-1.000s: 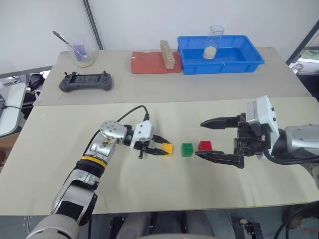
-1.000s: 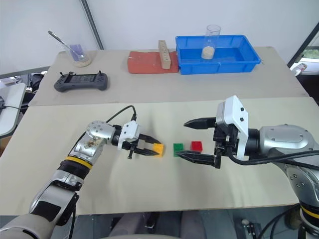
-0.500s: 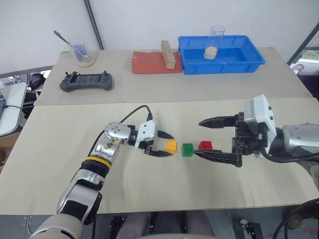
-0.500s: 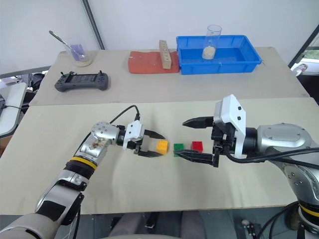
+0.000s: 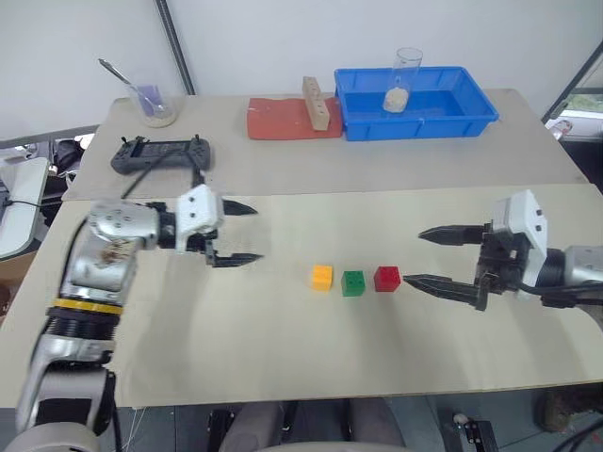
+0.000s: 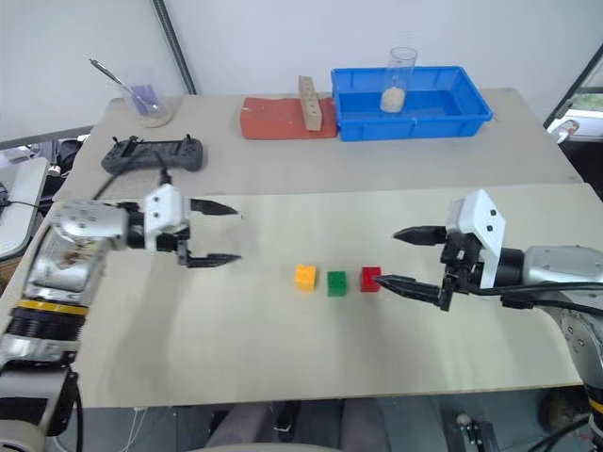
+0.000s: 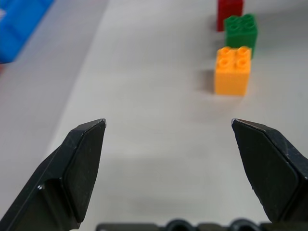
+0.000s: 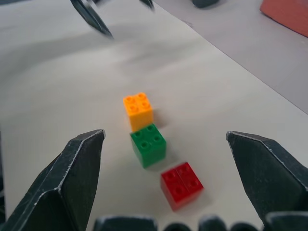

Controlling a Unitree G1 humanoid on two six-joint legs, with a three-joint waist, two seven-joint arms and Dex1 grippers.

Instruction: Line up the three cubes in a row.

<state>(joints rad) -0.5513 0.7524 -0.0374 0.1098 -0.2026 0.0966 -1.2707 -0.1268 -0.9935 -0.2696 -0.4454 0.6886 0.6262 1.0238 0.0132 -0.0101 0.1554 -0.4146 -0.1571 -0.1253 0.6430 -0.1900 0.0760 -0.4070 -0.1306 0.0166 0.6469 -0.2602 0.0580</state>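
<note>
Three studded cubes stand side by side on the near table: an orange-yellow cube [image 5: 322, 277] on the left, a green cube [image 5: 353, 282] in the middle and a red cube [image 5: 386, 279] on the right, with small gaps between them. My left gripper [image 5: 245, 233] hangs open well to the left of the row, above the table, holding nothing. My right gripper [image 5: 420, 256] is open just right of the red cube, its lower finger [image 5: 443, 286] close to it but apart. The wrist views show the same row, orange-yellow cube [image 7: 233, 70] and green cube [image 8: 148, 144], between open fingers.
On the far table stand a blue tray [image 5: 420, 113] holding a clear cup [image 5: 407, 79], a red mat [image 5: 283, 121] with a tan wooden block [image 5: 317, 102], a black controller [image 5: 161, 154] and a glass beaker [image 5: 156, 105].
My left gripper opened, let go of the orange-yellow cube and drew back up and to the left. My right gripper pulled away to the right of the red cube.
</note>
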